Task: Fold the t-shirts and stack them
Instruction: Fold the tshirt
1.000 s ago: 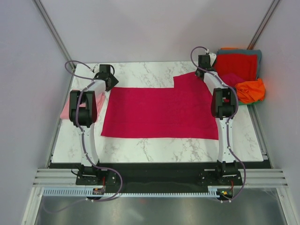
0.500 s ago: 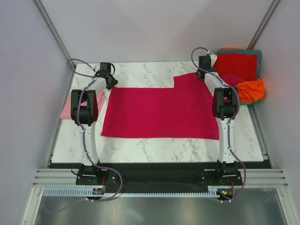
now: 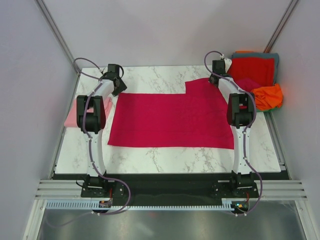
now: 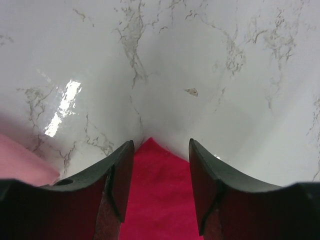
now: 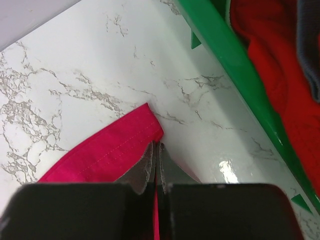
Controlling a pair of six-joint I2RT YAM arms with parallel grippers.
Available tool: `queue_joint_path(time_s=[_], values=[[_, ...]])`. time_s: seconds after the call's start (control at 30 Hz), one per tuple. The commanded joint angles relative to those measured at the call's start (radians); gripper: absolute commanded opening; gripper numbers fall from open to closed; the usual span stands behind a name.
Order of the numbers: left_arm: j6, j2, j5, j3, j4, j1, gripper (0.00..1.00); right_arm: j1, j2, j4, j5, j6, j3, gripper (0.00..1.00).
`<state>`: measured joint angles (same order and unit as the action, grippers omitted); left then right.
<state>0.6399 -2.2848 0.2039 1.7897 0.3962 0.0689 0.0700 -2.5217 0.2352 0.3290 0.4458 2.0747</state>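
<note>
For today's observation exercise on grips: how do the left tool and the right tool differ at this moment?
The left tool is open, a corner of the crimson t-shirt lying between its fingers; the right tool is shut on that shirt's edge. The left tool is near the pink shirt, the right tool near the green bin. Both are at the crimson t-shirt's far edge.

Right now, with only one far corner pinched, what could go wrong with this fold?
1. The left gripper stands open around just a corner tip of the crimson shirt; closing there may grab too little cloth, which could slip out.
2. The right gripper is shut on the other far corner; lifting alone would likely skew the cloth.
</note>
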Motion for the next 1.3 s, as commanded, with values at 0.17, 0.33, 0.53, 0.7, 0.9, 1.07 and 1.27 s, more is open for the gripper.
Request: queue_joint_path(time_s=[0.17,0.33,0.53,0.7,0.9,1.07,1.27], values=[[-0.117,-0.125,-0.032,0.235,0.225,0.009,0.44,0.004,0.075,-0.007,-0.021,0.019,-0.033,0.0],[-0.117,-0.111,-0.015,0.229,0.234,0.009,0.4,0.004,0.083,-0.014,-0.024,0.021,-0.044,0.0],[-0.118,-0.085,0.032,0.209,0.248,0.011,0.53,0.005,0.086,-0.014,-0.03,0.022,-0.045,0.0],[-0.135,-0.065,0.061,0.192,0.253,0.02,0.48,0.004,0.086,-0.016,-0.025,0.022,-0.047,0.0],[-0.143,-0.056,0.049,0.174,0.256,0.028,0.36,0.004,0.089,-0.014,-0.027,0.022,-0.054,0.0],[-0.148,-0.044,0.066,0.169,0.256,0.026,0.02,0.005,0.092,-0.014,-0.028,0.024,-0.056,0.0],[-0.146,-0.021,0.092,0.186,0.231,0.031,0.02,0.004,0.116,-0.004,-0.047,0.013,-0.034,0.0]])
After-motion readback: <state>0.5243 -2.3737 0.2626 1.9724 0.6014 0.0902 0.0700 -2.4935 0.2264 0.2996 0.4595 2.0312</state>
